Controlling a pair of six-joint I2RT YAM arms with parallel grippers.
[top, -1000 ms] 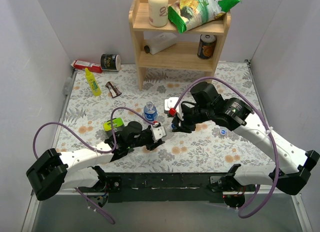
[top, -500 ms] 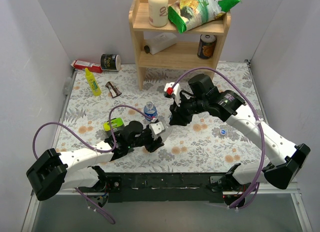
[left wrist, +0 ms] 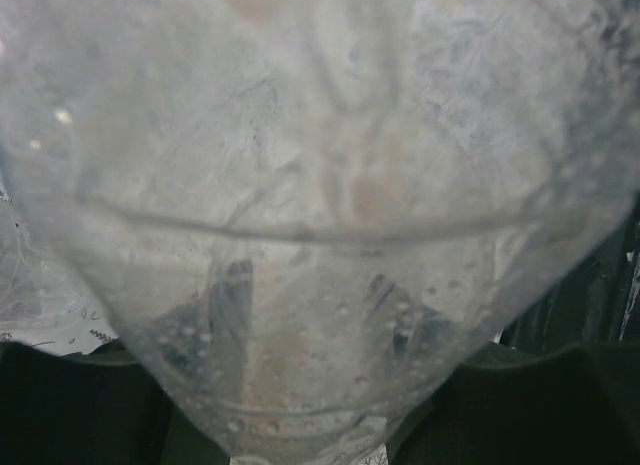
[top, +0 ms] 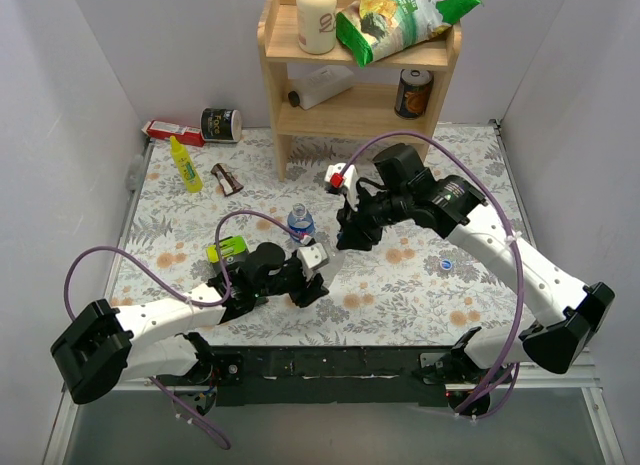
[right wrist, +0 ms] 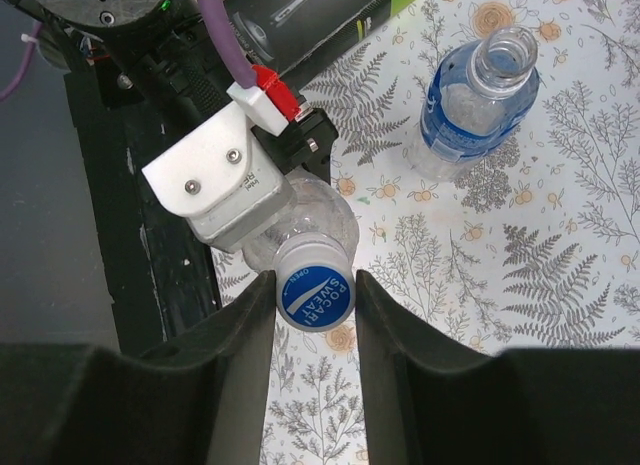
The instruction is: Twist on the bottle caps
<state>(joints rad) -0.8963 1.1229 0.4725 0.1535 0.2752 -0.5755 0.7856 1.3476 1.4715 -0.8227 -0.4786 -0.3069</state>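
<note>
Left wrist view is almost wholly blurred clear plastic: the plain bottle fills it, so I cannot see those fingers there. Right wrist view shows more: the left gripper is clamped round that bottle, and the right gripper pinches the blue cap on its neck. The labelled bottle stands uncapped nearby. Only the top view shows a second cap on the table.

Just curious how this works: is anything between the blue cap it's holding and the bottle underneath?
Nothing visible. The right fingers hold the blue cap directly above the plain bottle, which the left fingers grip.
</note>
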